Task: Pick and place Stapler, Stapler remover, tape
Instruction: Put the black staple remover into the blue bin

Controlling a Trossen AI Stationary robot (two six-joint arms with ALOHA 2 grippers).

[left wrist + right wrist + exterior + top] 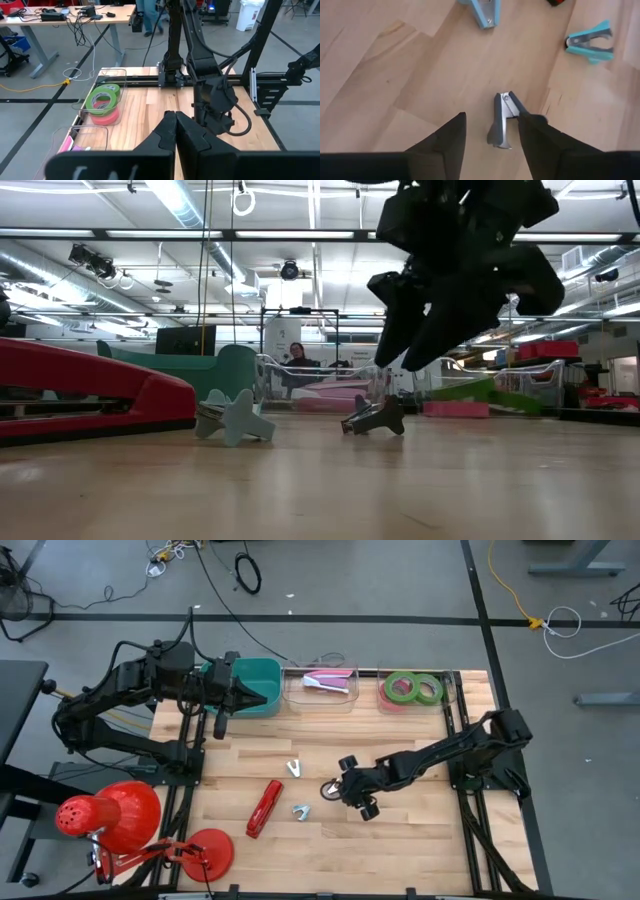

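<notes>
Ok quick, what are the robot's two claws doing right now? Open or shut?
Left gripper: shut, holding nothing, up by the teal bin.
Right gripper: open, above the black staple remover.

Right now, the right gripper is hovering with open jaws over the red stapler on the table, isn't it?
Not quite: the right gripper hovers, jaws open, over a dark staple remover, as the right wrist view shows. The red stapler lies apart, nearer the left arm.

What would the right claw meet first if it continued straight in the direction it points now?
Probably the dark staple remover lying on the wooden table: it sits just ahead between the open right claw fingers, though the height above it is unclear.
</notes>
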